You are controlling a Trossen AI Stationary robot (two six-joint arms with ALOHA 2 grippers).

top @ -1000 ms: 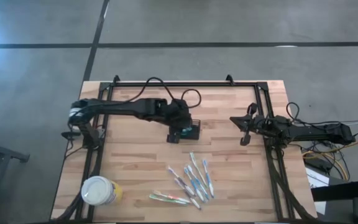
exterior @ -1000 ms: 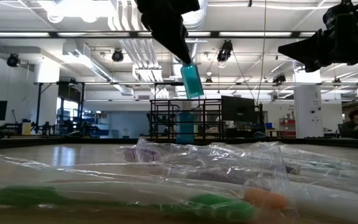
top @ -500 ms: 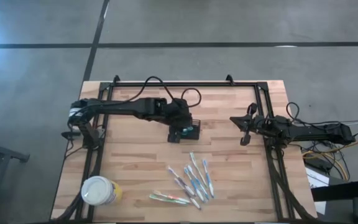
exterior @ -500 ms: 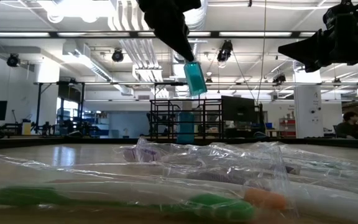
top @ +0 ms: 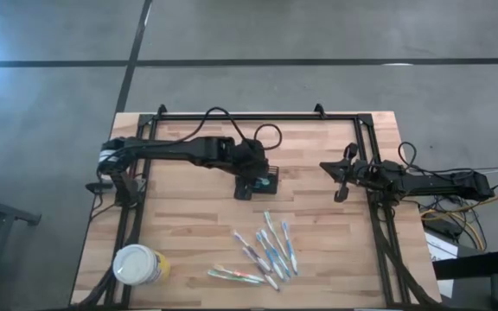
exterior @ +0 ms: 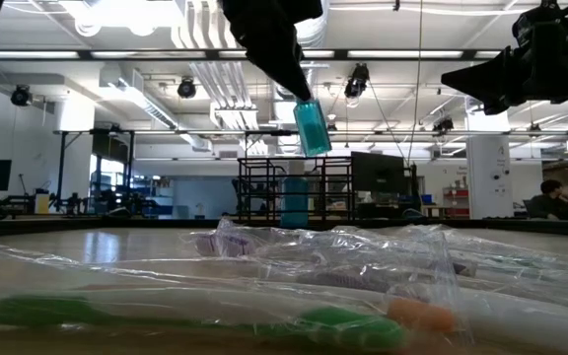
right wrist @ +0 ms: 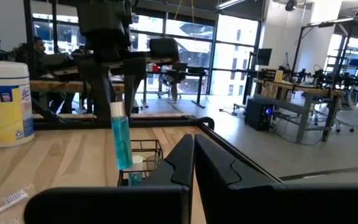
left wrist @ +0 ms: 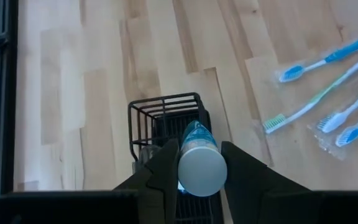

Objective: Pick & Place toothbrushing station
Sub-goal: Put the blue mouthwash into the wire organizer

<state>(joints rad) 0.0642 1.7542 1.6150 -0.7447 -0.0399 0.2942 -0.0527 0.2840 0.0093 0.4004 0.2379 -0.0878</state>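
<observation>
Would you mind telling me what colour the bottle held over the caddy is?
The bottle is translucent teal with a white cap, clearest in the right wrist view.

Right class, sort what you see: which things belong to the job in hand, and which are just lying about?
In the job:
- left gripper, shut on the blue bottle
- black wire caddy, directly beneath the bottle
- wrapped toothbrushes

Lying about:
- yellow wipes tub
- right gripper, shut, idle at the table's right edge
</observation>
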